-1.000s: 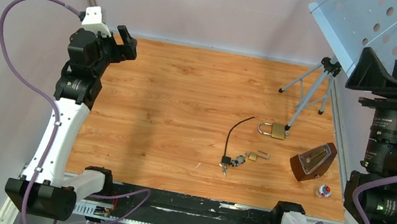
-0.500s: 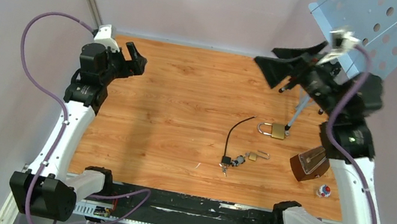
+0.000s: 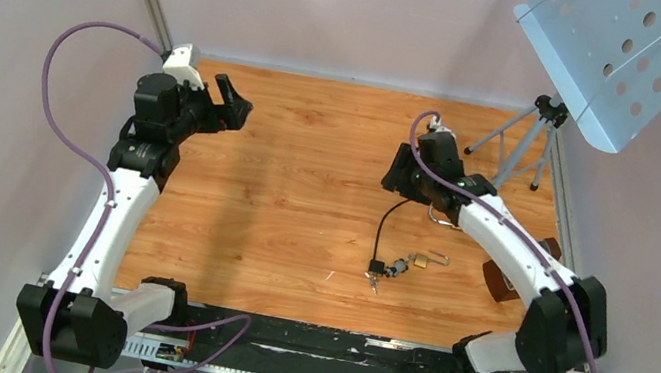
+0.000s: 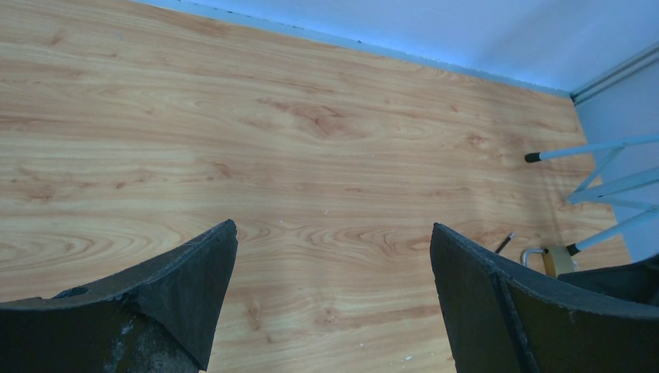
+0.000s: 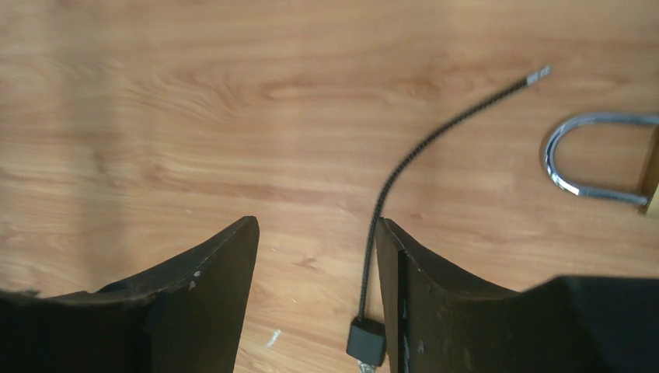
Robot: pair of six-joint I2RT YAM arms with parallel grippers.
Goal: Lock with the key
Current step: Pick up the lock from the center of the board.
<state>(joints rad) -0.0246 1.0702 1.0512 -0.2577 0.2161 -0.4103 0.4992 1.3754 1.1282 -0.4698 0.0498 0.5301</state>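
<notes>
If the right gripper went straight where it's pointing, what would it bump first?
Most likely the wooden table, right beside the black cord. The right gripper is open and angled down at it, though depth is hard to judge.

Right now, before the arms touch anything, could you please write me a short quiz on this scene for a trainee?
1. Fill in: the left gripper is ____.
2. True or false: the right gripper grips the black cord.
3. The keys lie: A) beside the small padlock; B) in the left gripper; C) in the right gripper.
Key: 1 open; 2 false; 3 A.
</notes>
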